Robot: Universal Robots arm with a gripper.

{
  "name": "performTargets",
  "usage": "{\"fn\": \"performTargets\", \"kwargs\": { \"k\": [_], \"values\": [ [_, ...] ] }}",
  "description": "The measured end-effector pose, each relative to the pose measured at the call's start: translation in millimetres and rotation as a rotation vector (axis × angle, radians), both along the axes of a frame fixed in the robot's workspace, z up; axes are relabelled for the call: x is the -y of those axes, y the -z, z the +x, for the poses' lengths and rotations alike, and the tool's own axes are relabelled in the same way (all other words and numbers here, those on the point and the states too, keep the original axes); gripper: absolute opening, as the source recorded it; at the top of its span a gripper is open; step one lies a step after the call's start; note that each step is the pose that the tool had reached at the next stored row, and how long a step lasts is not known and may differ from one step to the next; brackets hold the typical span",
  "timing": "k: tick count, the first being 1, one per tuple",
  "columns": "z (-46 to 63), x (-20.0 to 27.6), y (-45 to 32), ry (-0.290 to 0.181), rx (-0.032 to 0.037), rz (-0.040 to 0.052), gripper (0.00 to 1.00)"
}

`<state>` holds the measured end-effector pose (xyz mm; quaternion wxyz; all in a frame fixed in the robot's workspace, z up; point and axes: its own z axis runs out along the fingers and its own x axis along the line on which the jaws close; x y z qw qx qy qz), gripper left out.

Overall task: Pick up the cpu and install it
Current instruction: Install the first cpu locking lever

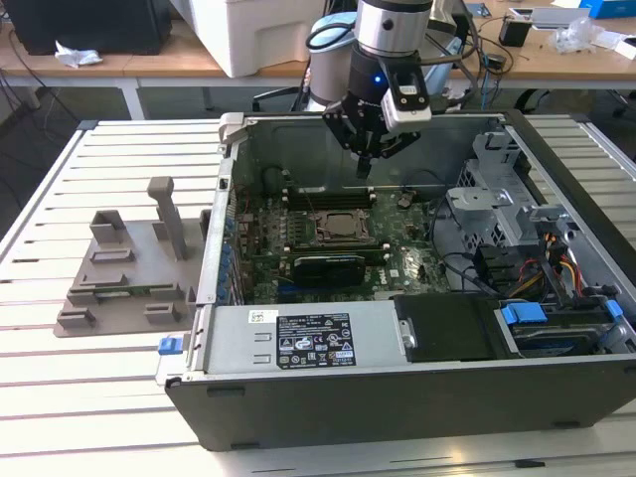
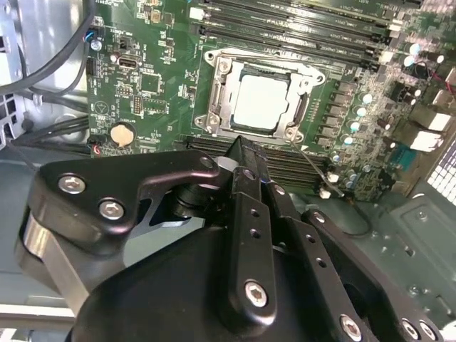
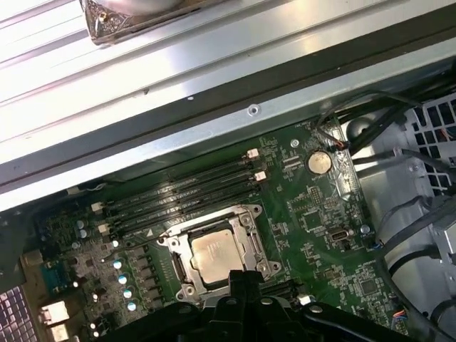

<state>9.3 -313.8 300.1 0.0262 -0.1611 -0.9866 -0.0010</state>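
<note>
The cpu is a small silvery square lying flat inside the metal-framed socket of the green motherboard, within the open computer case. In both wrist views the cpu sits level in the socket frame, whose metal bracket lies flat around it. My gripper hangs above the board, right over the socket. Its black fingers are drawn together to a narrow tip with nothing between them. The gripper is clear of the chip.
A grey plastic holder stands on the slatted table at the exterior view's left. A long black expansion card lies in front of the socket. The power supply, drive cage and cables crowd the case's near and right sides.
</note>
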Motion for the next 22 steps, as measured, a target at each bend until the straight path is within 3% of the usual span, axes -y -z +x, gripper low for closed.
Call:
{"fn": "performTargets", "kwargs": {
  "k": [22],
  "values": [
    [0.0, 0.0, 0.0, -0.194, 0.0001, 0.0009, 0.11]
  ]
}}
